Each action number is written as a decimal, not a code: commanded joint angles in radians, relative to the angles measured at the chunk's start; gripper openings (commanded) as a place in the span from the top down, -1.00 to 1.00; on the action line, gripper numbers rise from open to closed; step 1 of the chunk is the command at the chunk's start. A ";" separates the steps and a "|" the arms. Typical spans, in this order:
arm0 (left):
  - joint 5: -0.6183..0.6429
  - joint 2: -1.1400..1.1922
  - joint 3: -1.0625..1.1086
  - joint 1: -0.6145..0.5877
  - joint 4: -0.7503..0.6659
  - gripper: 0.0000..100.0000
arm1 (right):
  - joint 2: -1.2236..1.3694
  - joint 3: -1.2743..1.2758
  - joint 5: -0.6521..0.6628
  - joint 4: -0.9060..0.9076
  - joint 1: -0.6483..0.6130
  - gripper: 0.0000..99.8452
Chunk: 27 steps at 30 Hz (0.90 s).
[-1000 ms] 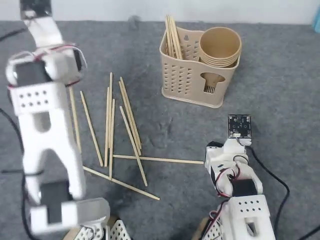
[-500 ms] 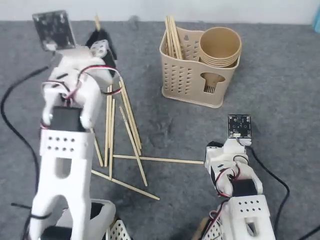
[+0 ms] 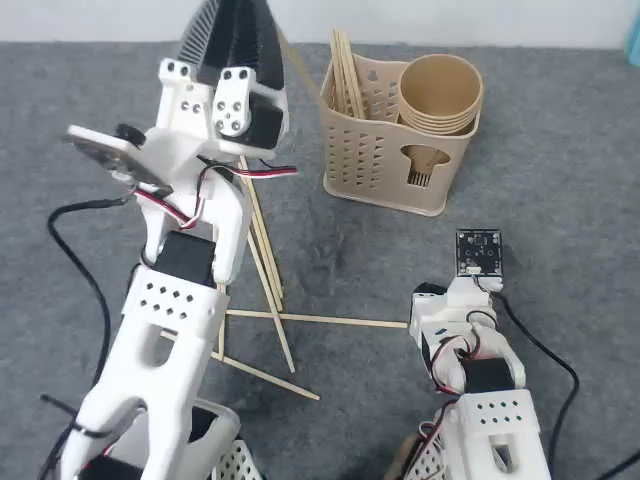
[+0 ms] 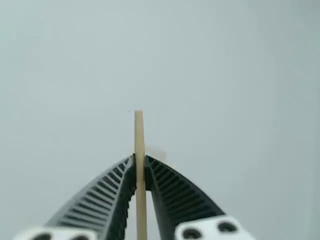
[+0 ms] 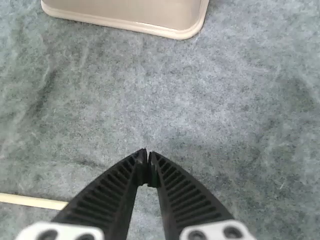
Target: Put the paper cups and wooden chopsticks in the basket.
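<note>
My left gripper [image 4: 139,159] is shut on a wooden chopstick [image 4: 138,132], which sticks out past the fingertips toward a plain pale wall. In the high view this gripper [image 3: 238,18] is raised high at the back of the mat, left of the basket [image 3: 375,165]. The beige basket holds a stack of paper cups [image 3: 441,88] and a few chopsticks [image 3: 345,68]. Several loose chopsticks [image 3: 268,270] lie on the grey mat, partly hidden under the left arm. My right gripper [image 5: 147,161] is shut on nothing, low over the mat in front of the basket [image 5: 125,17].
One loose chopstick [image 3: 318,320] lies crosswise just left of the right arm [image 3: 465,335], and its end [image 5: 30,201] shows in the right wrist view. Another chopstick [image 3: 262,373] lies slanted near the front. Grey mat to the right of the basket is bare.
The left arm has swung from the far left of the mat up and rightward toward the basket, with its gripper lifted high. The right arm has not moved.
</note>
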 commanded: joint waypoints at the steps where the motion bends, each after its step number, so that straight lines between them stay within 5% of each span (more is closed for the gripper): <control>1: 0.012 0.052 -0.136 0.023 0.029 0.97 | -0.018 -0.012 0.014 -0.022 0.007 0.98; 11: -0.066 0.417 -0.357 0.021 0.025 0.97 | -0.016 -0.012 0.014 -0.022 0.008 0.98; 27: -0.066 0.628 -0.200 0.026 -0.114 0.97 | -0.019 -0.012 0.014 -0.022 0.008 0.98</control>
